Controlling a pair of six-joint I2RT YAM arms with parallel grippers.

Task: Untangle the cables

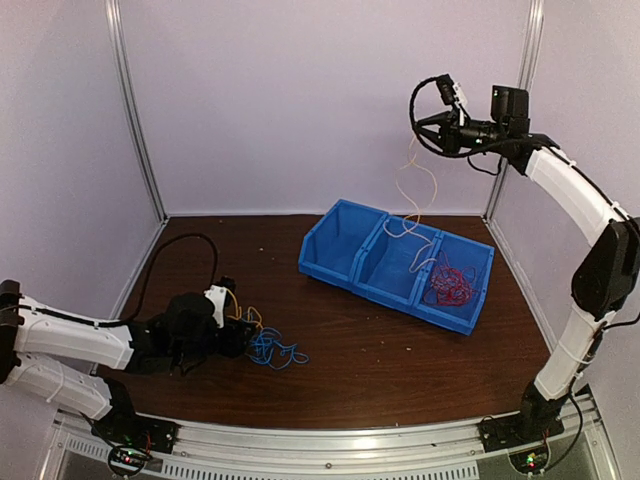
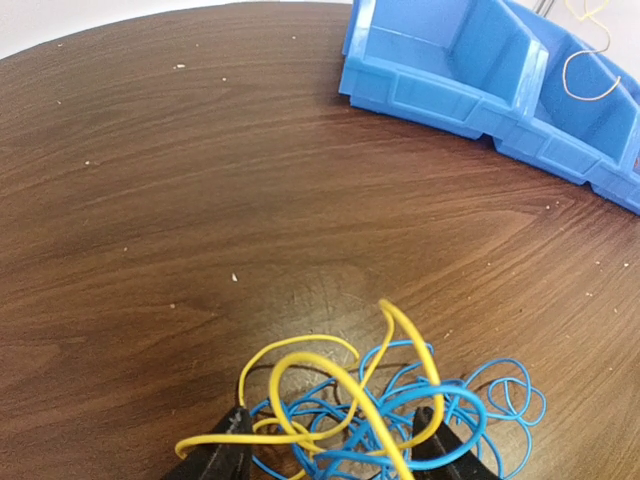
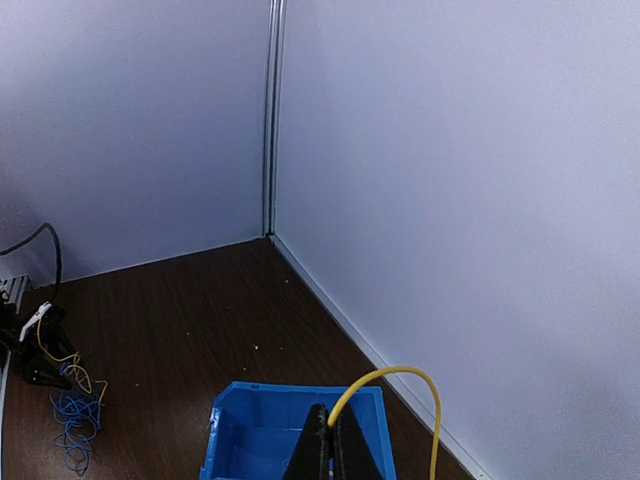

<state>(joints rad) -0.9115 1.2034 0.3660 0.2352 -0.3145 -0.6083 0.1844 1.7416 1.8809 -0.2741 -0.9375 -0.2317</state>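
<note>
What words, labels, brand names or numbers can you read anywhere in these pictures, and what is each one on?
No text can be read in any view.
The blue bin, the wooden table and the walls show no print or labels.
The blue and yellow cables, the red cables and the yellow cable carry no tags.
The boards at the arm bases show only small lights; any marking is too small to read.
</note>
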